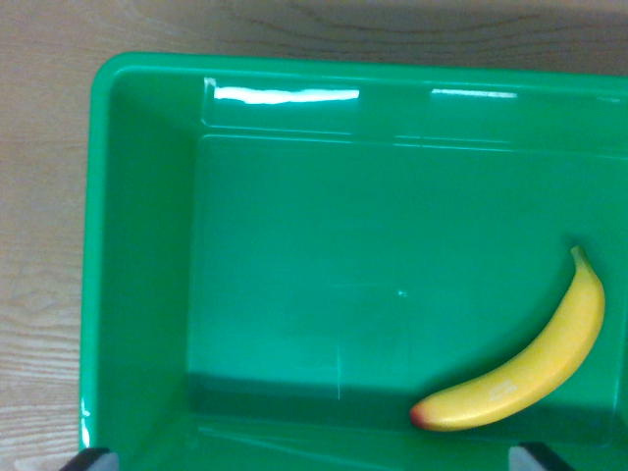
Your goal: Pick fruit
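A yellow banana (530, 363) lies on the floor of a green plastic bin (147, 245), at the wrist view's lower right, its stem pointing up and its reddish tip toward the bottom. Two dark fingertips (90, 459) of my gripper (314, 459) peek in at the bottom edge, far apart, with nothing between them. The right fingertip (540, 457) sits just below the banana's lower end, apart from it. The rest of the gripper is out of frame.
The bin's left wall and far rim (343, 67) frame the view. Light wood-grain table (44, 196) shows to the left and along the top. The bin floor left of the banana is bare green plastic.
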